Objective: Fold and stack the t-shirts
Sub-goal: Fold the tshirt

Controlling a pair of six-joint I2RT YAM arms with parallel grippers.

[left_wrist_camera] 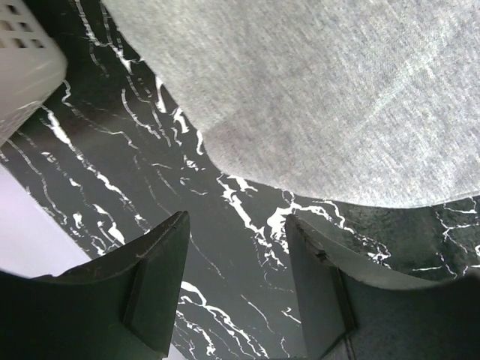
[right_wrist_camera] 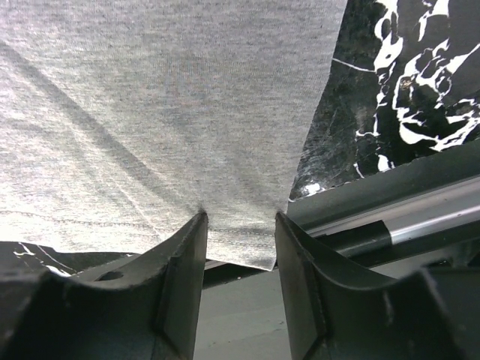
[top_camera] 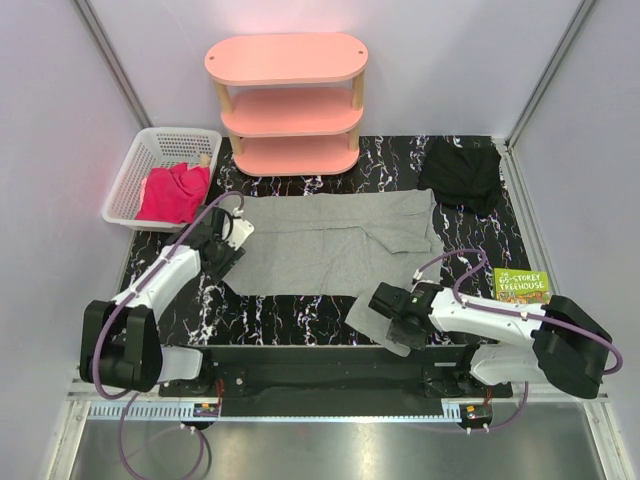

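A large grey t-shirt (top_camera: 330, 245) lies spread flat on the black marble table (top_camera: 300, 315). One corner of it hangs over the table's front edge. My left gripper (top_camera: 224, 238) is open and empty just off the shirt's left edge. In the left wrist view the gripper (left_wrist_camera: 236, 225) stands over bare table, with the grey cloth (left_wrist_camera: 337, 97) ahead of it. My right gripper (top_camera: 384, 304) is open at that front corner. In the right wrist view the gripper (right_wrist_camera: 240, 217) has the shirt's hem (right_wrist_camera: 240, 244) lying between its spread fingers. A black t-shirt (top_camera: 462, 175) lies bunched at the back right. A magenta-pink one (top_camera: 175, 193) sits in the basket.
A white plastic basket (top_camera: 130, 175) stands at the back left, and its corner shows in the left wrist view (left_wrist_camera: 22, 67). A pink three-tier shelf (top_camera: 287, 100) stands at the back centre. A green-covered book (top_camera: 520, 285) lies at the right edge, next to my right arm.
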